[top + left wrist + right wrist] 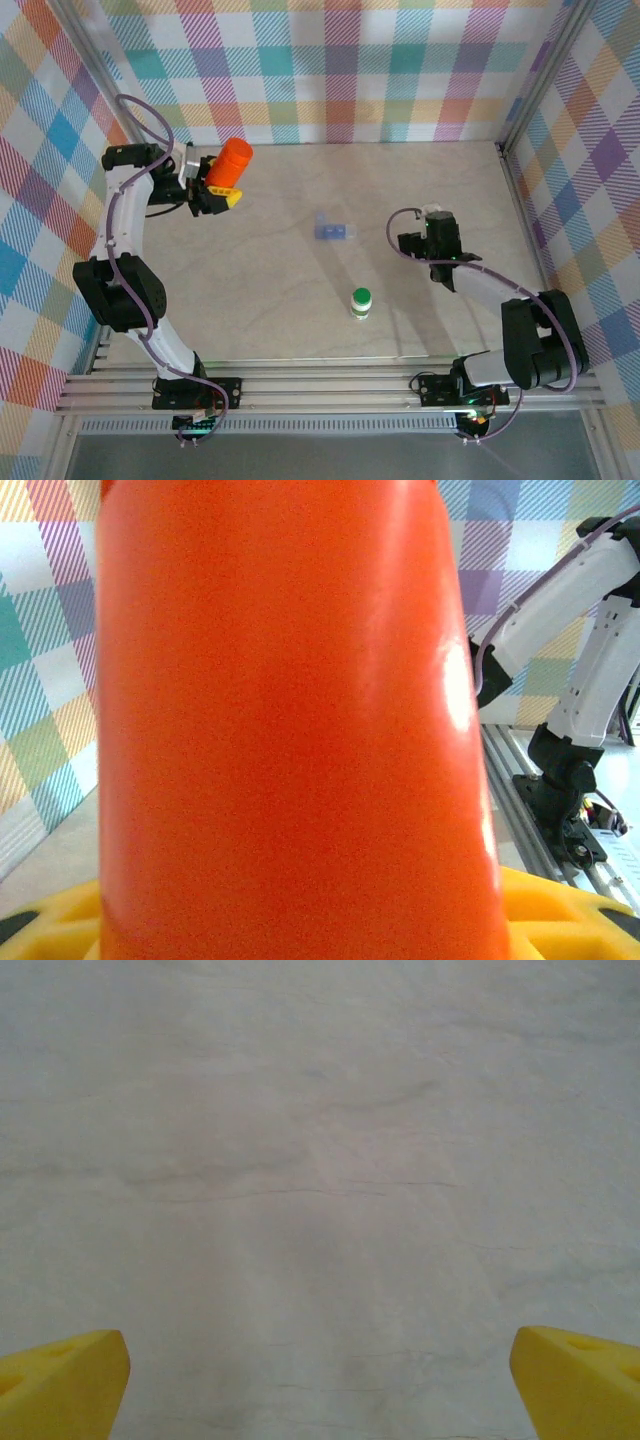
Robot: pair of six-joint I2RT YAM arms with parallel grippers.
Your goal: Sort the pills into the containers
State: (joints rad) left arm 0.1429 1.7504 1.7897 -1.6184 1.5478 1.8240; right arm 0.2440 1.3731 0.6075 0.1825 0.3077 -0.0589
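Holding orange bottle (235, 162) clamped in L gripper (222, 188); R gripper (320, 1385) jaws wide, empty. Green-cap bottle (361, 303) upright, near-left of R gripper, R arm closer.

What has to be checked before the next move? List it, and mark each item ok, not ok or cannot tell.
1. Left gripper holds the orange plastic cylindrical bottle: ok, the bottle sits between its yellow fingers.
2. Right gripper is free: ok, jaws wide apart with bare table beneath.
3. Blue translucent pill box is reachable: ok, it lies mid-table, apart from both arms.
4. Small white bottle with a green cap is stable: ok, it stands upright, cap on.
5. Orange bottle open or capped: cannot tell.
6. Loose pills and their whereabouts: cannot tell.
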